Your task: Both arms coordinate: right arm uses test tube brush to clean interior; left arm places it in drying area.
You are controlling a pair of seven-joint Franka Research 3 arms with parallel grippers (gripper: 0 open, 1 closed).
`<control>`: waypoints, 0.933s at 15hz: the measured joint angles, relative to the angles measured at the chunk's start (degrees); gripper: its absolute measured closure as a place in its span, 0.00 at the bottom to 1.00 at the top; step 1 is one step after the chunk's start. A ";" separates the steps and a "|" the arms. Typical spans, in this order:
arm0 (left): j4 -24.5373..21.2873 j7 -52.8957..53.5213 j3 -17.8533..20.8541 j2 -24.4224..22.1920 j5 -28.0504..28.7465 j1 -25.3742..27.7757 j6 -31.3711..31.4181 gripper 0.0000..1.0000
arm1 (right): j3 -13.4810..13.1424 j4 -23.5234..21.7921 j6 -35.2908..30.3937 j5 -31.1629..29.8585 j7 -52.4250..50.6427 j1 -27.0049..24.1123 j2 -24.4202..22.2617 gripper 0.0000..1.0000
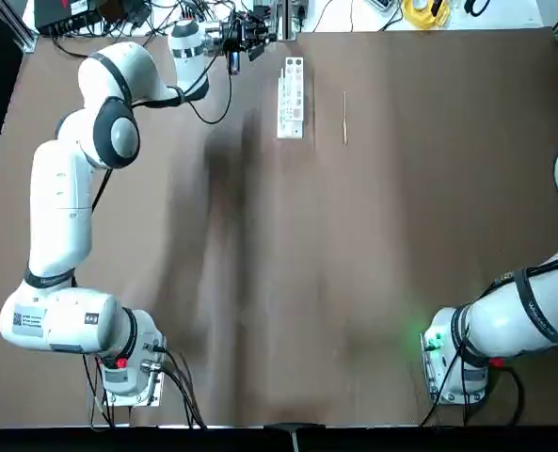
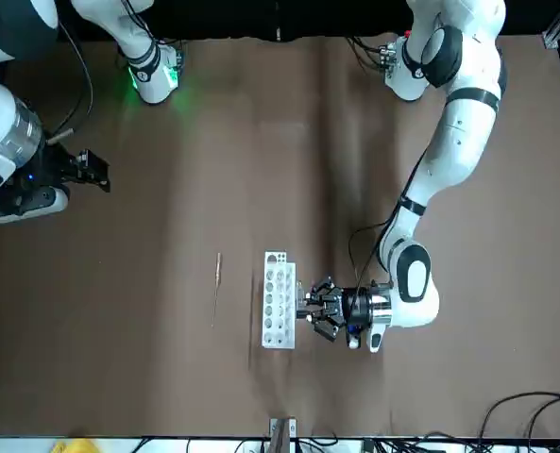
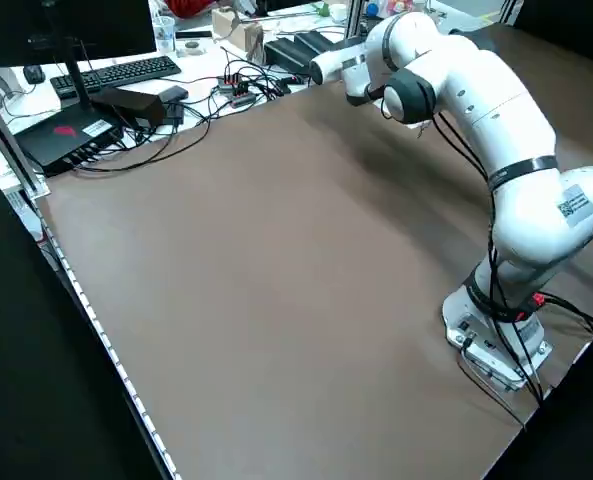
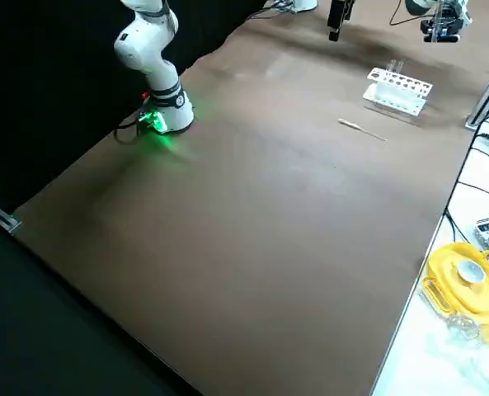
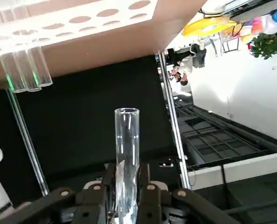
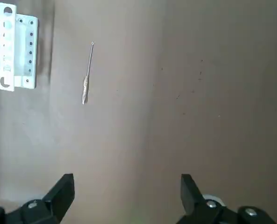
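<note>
The drying area, a white rack [image 1: 291,97] with round holes, stands at the table's far side, and clear tubes [image 5: 26,70] sit in one end of it. The test tube brush [image 1: 344,118] lies flat on the table just to the rack's right. My left gripper [image 2: 310,308] lies level beside the rack on its left. In the left wrist view it is shut on a clear glass test tube [image 5: 127,149] whose open end points away from the fingers. My right gripper [image 6: 125,193] hangs open and empty high above the table, with the test tube brush [image 6: 87,74] and rack [image 6: 12,46] far below it.
Cables and electronics [image 1: 100,14] crowd the far edge behind the left gripper, and a yellow object [image 1: 427,11] lies there too. A keyboard [image 3: 126,72] sits on a side desk. The brown table [image 1: 307,282] stretches between the arms' bases.
</note>
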 joint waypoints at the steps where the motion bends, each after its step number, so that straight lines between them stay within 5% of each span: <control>1: -0.01 -0.23 0.02 0.25 -0.73 0.05 0.00 0.76 | 0.00 0.00 0.00 0.00 0.00 0.00 0.00 0.00; 9: 0.06 -1.10 6.06 1.89 -9.39 0.41 0.19 0.76 | 0.11 -0.01 -0.08 0.00 0.00 0.59 0.00 0.00; 14: 0.19 -0.73 6.44 2.64 -13.92 0.33 3.10 0.76 | 0.12 -0.02 -0.10 0.00 0.00 0.92 0.00 0.00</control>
